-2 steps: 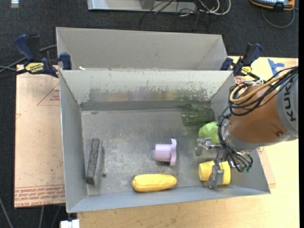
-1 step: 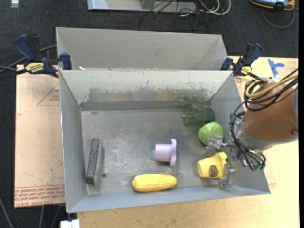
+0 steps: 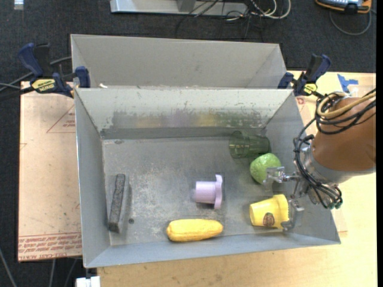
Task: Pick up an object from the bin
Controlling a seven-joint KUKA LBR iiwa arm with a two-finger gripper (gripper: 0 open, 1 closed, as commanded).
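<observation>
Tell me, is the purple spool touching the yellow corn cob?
Apart. The camera view shows a strip of bare grey bin floor between the purple spool and the yellow corn cob.

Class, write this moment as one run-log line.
pincer: open, right side of bin | nearest: yellow cup on its side, green ball | grasp: not yet closed

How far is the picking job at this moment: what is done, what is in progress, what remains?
Done: no pick yet; every thing lies on the floor of the bin. In hand: the gripper sits low at the right wall, against the yellow cup lying on its side, next to the green ball. Left: grasp one thing and lift it out.
</observation>
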